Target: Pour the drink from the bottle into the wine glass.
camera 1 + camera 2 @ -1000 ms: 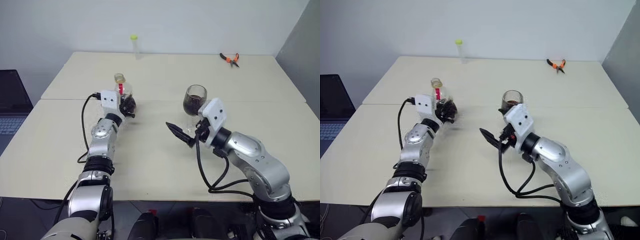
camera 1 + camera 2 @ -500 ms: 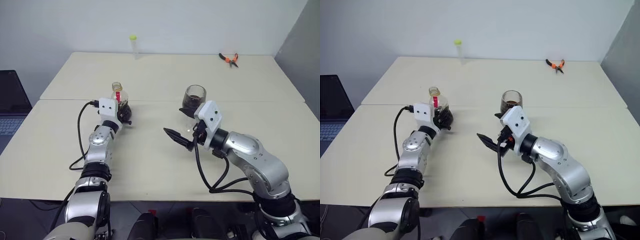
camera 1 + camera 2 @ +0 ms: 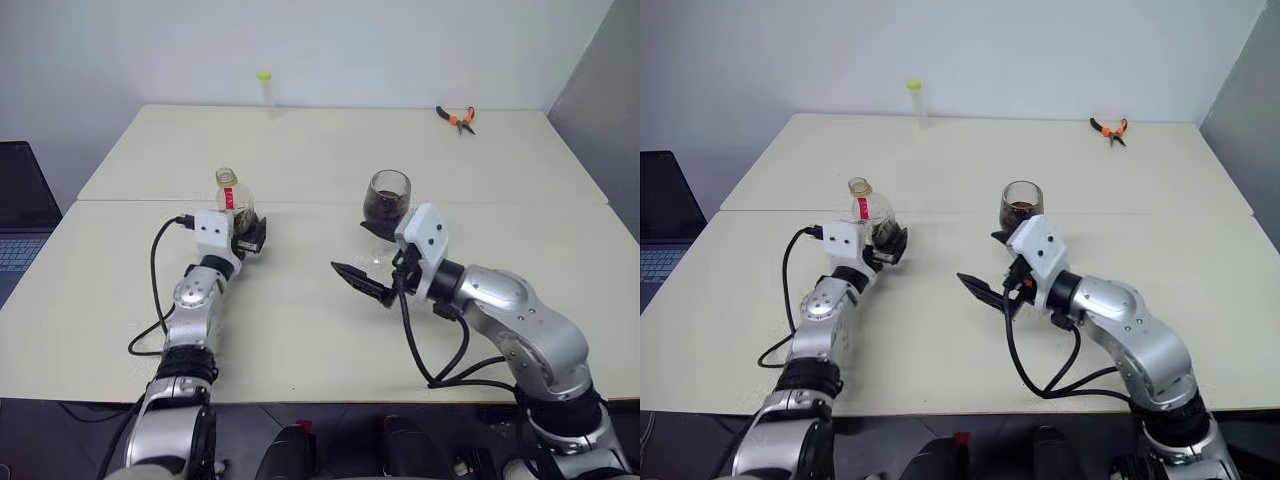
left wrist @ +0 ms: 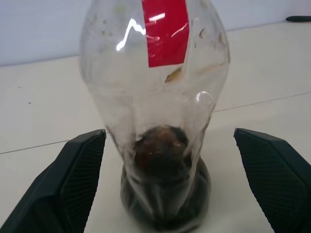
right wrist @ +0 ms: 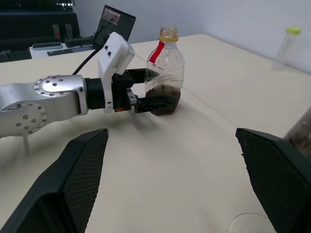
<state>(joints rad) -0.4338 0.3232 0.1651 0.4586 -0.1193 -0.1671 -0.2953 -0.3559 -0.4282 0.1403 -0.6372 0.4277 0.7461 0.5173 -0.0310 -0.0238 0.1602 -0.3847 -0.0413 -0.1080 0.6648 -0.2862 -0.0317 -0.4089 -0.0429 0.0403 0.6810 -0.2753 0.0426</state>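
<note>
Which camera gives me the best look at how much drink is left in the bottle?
The left wrist view: the bottle stands close between the open left gripper's fingers, with dark drink pooled only at its base. The right wrist view shows it whole but farther off; the eye views show it small beside the left gripper.

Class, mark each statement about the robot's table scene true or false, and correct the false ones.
1. The bottle stands upright on the table. True.
2. The left gripper is clamped on the bottle. False: its fingers stand open on either side, apart from it.
3. The wine glass holds dark drink. True.
4. The right gripper holds the wine glass. False: it is open and holds nothing.
5. Orange-handled pliers lie beside the bottle. False: they lie at the far right of the table.
</note>
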